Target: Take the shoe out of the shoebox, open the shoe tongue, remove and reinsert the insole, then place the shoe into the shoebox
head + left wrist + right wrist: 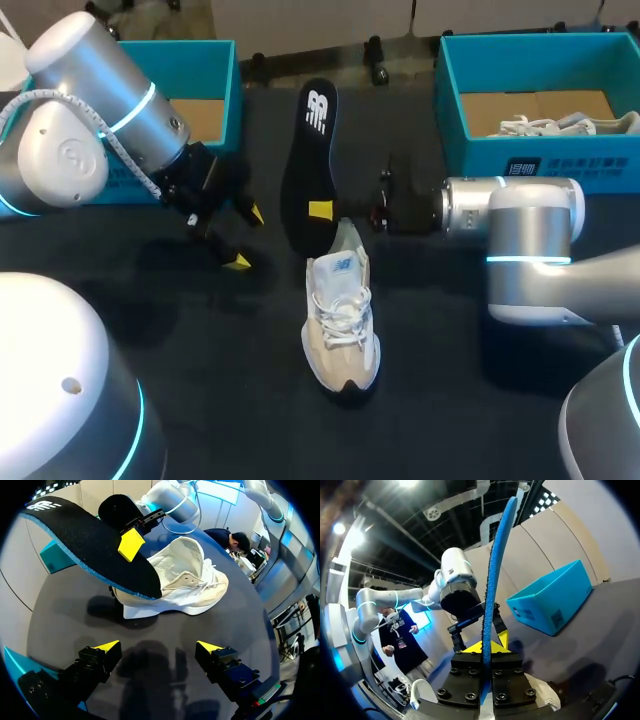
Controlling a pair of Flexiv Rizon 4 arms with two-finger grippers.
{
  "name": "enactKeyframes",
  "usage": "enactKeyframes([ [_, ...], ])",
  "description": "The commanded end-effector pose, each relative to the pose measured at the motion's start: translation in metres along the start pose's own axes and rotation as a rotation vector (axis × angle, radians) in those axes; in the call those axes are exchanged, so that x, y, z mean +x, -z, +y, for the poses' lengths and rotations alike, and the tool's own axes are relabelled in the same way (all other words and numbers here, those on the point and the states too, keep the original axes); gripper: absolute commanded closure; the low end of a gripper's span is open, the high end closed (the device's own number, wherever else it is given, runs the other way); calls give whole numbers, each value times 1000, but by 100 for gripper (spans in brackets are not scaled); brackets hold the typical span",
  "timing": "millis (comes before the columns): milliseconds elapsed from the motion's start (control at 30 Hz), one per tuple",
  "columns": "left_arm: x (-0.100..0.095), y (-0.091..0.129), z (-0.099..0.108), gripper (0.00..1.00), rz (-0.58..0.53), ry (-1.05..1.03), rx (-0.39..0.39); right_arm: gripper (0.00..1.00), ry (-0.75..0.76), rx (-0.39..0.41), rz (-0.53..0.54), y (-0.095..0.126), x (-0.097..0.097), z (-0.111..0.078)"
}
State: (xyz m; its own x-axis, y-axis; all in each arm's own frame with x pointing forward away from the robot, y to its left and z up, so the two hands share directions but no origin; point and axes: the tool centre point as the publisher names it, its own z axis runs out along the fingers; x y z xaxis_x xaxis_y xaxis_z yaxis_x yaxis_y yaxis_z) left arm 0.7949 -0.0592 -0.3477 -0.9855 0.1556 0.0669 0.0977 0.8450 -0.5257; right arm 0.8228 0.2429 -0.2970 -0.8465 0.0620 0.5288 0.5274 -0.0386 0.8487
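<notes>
Right gripper (322,211) is seen clamped on the black insole (308,150) near one end, held out of the cream sneaker (342,320) set just below its fingers, apparently ready for reinsertion, while the left gripper (246,238) is seen spread wide, empty, alongside.

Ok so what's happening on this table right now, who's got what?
The right arm has its jaws shut near one end of the black insole, holding it in the air over the heel of the beige shoe, which stands on the table. The insole is out and not yet back in. The left arm holds nothing; its jaws stand open beside the shoe. A second shoe lies in the right teal shoebox.
</notes>
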Motion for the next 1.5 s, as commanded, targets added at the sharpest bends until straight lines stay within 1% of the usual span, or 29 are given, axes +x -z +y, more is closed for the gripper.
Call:
enactKeyframes([
  [33,1,0,0,0,-3,-1,-2,100,-1,1,-4,-3,1,-2],
  [833,1,0,0,0,-3,-1,-2,100,-21,-4,-10,-3,1,-10],
  [1333,1,0,0,0,-3,-1,-2,100,1,10,-15,-1,-4,8],
  [1500,1,0,0,0,-3,-1,-2,100,4,13,-17,1,-5,9],
])
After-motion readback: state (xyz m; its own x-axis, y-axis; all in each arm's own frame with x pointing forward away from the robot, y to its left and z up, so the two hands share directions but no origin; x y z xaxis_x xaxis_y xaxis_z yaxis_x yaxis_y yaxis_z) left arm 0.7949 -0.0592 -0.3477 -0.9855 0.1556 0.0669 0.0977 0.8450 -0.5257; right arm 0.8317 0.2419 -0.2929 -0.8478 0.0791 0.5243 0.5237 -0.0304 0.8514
